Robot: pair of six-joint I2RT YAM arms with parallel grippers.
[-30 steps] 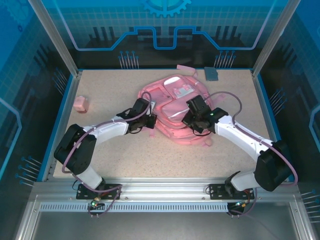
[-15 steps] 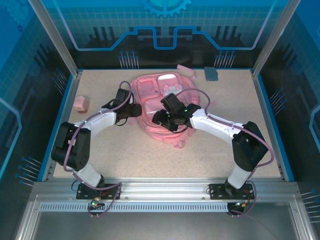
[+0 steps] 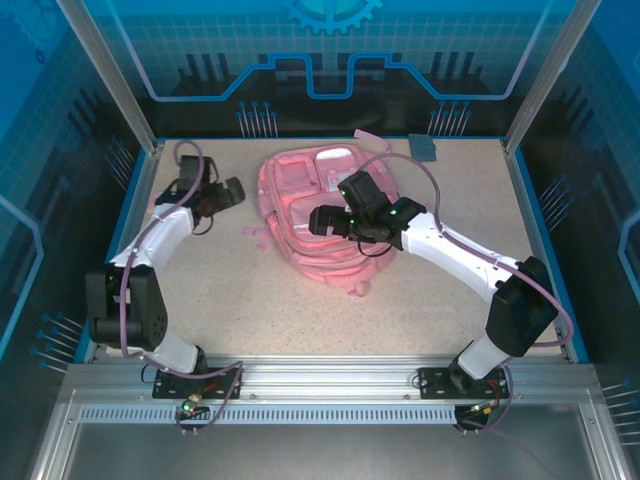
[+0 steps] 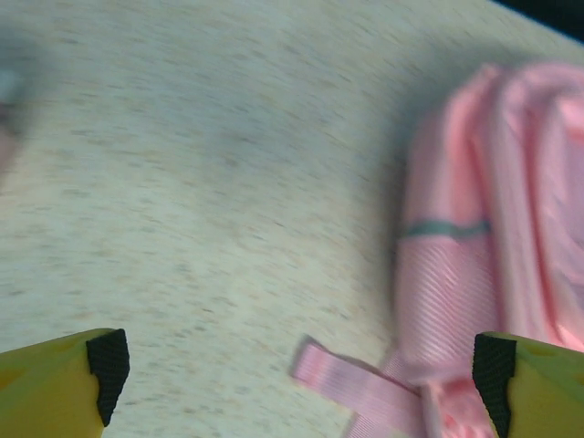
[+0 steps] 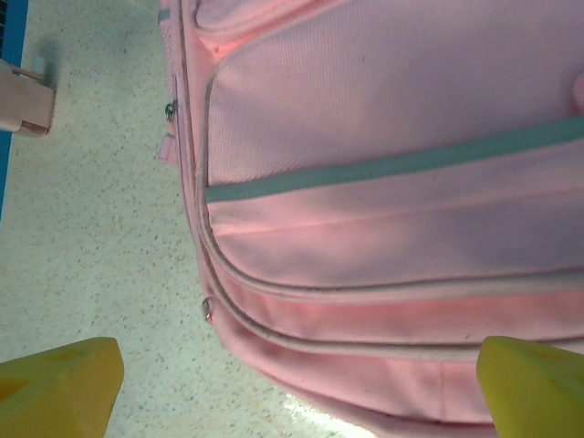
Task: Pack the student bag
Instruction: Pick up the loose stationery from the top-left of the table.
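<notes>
Student bag (image 3: 300, 215) lay mid-table: soft, ribbed pink fabric, pale zip trim, zips seemingly closed, so packing looked barely begun. Left gripper (image 3: 231, 190) was spread wide over the speckled tabletop (image 3: 250, 300) beside it. Right gripper (image 3: 322, 220) hovered wide and empty above its front.

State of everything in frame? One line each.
student bag: lying flat, front up, visible zips look shut
left gripper: open, empty, beside the bag
right gripper: open, empty, over the bag
grey pad: lying flat, beyond the bag
</notes>
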